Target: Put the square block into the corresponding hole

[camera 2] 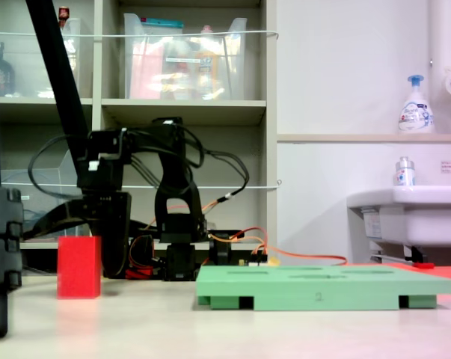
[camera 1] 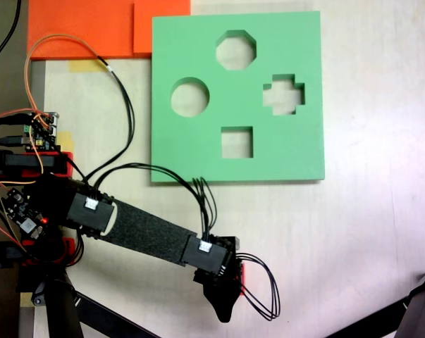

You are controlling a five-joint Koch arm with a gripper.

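Red cube (camera 2: 79, 267): standing on the table (camera 1: 367, 232), well apart from the green foam board (camera 1: 237, 95); in the first exterior view only a red sliver (camera 1: 242, 276) is showing beside the black arm.

Gripper (camera 1: 225, 299): hanging low over the cube, covering it from above; jaw spread cannot be told.

Square hole (camera 1: 237, 142): lying empty in the board.

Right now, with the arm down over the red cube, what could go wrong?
The tool hides nearly all of the red cube from above, so its closing may land off-centre and tip or push the cube. The looping black cables beside it could snag. The square cutout looks cube-sized, so a tilted grasp may jam there.
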